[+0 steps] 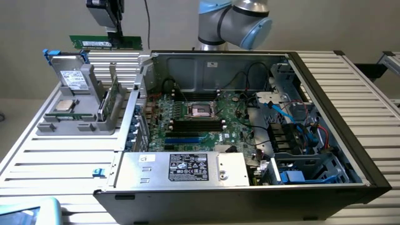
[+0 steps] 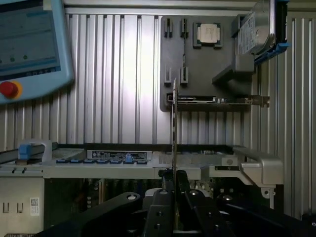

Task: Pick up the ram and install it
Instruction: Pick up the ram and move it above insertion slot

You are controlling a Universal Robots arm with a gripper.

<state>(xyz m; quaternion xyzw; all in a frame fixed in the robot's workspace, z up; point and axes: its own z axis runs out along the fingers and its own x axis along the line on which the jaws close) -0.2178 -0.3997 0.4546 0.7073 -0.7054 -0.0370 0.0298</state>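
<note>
— Where's the ram (image 1: pixel 100 43)?

— In the claw (image 1: pixel 115 40). It is clenched on the stick's upper long edge, and the green board hangs level, up in the air. In the wrist view the ram is edge-on, a thin line coming out from between the two dark fingers (image 2: pixel 160 207).

— What's under it?

— A table (image 1: pixel 56 159) of ribbed aluminium slats, with a plain pale wall (image 1: pixel 37 23) behind. Below the claw sits a grey holder tray (image 1: pixel 75 126), well apart from the ram. Below and off to the exterior view's right of the claw lies the open computer case (image 1: pixel 350 154), on its side, with its motherboard (image 1: pixel 187 126) facing up and a silver power supply (image 1: pixel 181 168) at the near end.

— And the arm?

— The arm (image 1: pixel 237 18) shows a blue-capped joint behind the case's far wall. The claw points straight down, and a black cable (image 1: pixel 148 23) drops beside it.

— Count for me.

— Two ram sticks, one held. On the tray there are four things: one grey drive (image 1: pixel 74 77) propped upright with a white label, one square silver processor chip (image 1: pixel 64 105) lying flat, one green ram stick near the chip, and one card (image 1: pixel 110 101) standing on edge along the side nearest the case. There is one case. One pale-blue pendant (image 1: pixel 25 211) lies at the table's near corner, far below the claw; the wrist view shows its single red button (image 2: pixel 9 89).
</note>
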